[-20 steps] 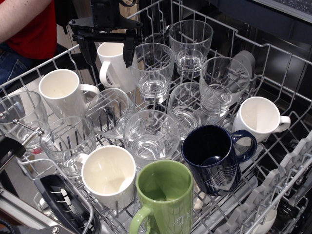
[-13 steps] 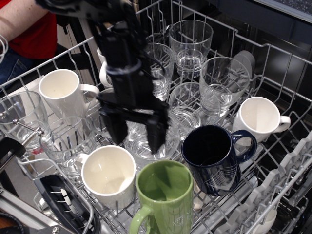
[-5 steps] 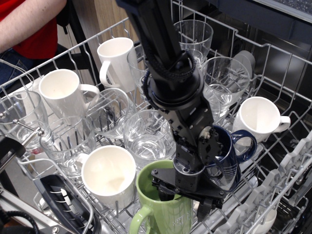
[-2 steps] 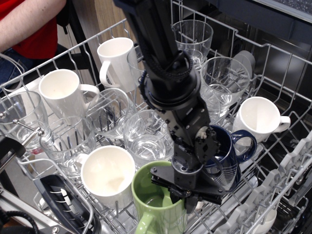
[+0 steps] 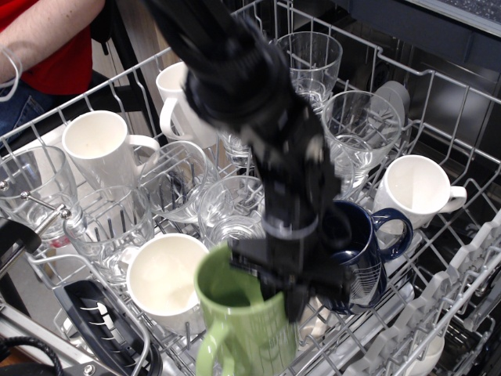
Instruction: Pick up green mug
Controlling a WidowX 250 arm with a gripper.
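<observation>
Your green mug (image 5: 239, 321) sits at the near edge of the dishwasher rack (image 5: 438, 86), tilted, with its loop handle facing the camera and its mouth turned up and toward the left. The black claw (image 5: 274, 286) comes down onto the mug's far-right rim: one finger reaches inside the opening and the other runs down the outside wall, so the claw is clamped on the rim of the green mug. The mug's base is cut off by the bottom of the view, so you cannot tell whether it is clear of the rack wires.

Just right of the green mug, partly hidden behind the arm (image 5: 235, 86), stands the dark navy mug (image 5: 364, 254), handle to the right. Just left of the green mug is a white mug (image 5: 164, 278) with its mouth open to you. Farther right of the navy mug another white mug (image 5: 415, 192) leans on the wires. Behind the green mug stand clear glasses (image 5: 360, 129). A person in a red shirt (image 5: 47, 47) is at the far left, well apart from the green mug.
</observation>
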